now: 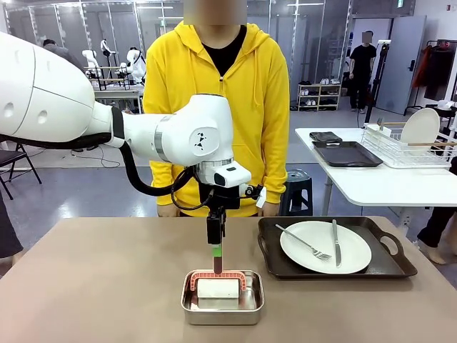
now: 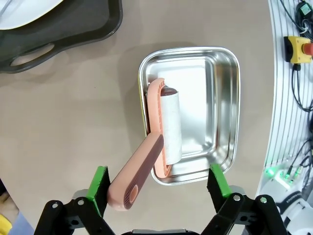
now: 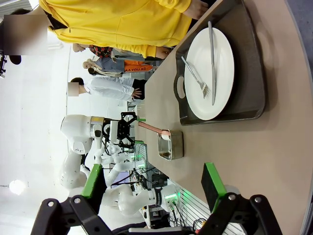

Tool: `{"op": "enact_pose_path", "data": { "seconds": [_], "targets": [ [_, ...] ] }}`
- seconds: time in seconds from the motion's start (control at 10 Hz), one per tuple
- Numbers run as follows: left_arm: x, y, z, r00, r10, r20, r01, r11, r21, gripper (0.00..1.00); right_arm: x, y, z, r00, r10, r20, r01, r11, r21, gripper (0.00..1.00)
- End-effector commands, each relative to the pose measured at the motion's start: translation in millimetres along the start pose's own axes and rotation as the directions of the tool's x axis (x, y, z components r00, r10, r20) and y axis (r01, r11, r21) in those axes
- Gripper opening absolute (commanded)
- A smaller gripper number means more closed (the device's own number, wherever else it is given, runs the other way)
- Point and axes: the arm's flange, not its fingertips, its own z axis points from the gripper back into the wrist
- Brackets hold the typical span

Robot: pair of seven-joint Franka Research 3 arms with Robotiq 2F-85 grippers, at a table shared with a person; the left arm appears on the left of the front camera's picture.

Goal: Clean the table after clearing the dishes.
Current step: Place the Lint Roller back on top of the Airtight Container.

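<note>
The left claw [image 2: 158,177] hangs straight down over the middle of the worktop [image 1: 107,286], its green pads [image 2: 100,188] spread wide and holding nothing. Between them rises the pink handle [image 2: 137,178] of a lint roller [image 1: 218,288]. The end of the handle is just beside one pad and well clear of the other. The roller's white roll lies in a small steel pan [image 2: 220,98], along one long wall, and from the front the handle stands nearly upright under the claw. The pan sits near the robot's edge of the worktop.

The right claw [image 3: 152,183] is also wide apart with nothing between its pads, held off to the side above the worktop.

To the right of the pan, apart from it, lies a black tray [image 1: 271,250] with handles. On it is a round white plate [image 1: 346,261], with a fork [image 1: 303,241] and a knife [image 1: 335,243] lying on the plate.

A person in a yellow hoodie [image 1: 178,86] stands at the far edge, both hands resting by the rim.

Behind, on a white worktop [image 1: 385,186], are another dark tray [image 1: 346,153] and a wire rack [image 1: 389,146] with a second plate [image 1: 420,127] standing in it.
</note>
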Motion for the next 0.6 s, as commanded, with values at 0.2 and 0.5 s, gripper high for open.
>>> {"op": "enact_pose_path", "data": {
  "seconds": [0.2, 0.5],
  "targets": [
    [-5.0, -4.7, 8.0, 0.999, 0.032, -0.002, -0.032, 0.999, -0.017, 1.0, -1.9, 2.5, 1.0, 1.0, 0.004, 0.003, -0.004, 1.0, 0.002, 1.0],
    [-1.5, -0.5, 1.1, 1.0, 0.008, -0.004, -0.008, 1.0, -0.005, 1.0, -1.9, 2.5, 1.0, 1.0, 0.004, 0.003, -0.004, 1.0, 0.002, 1.0]
  ]
}}
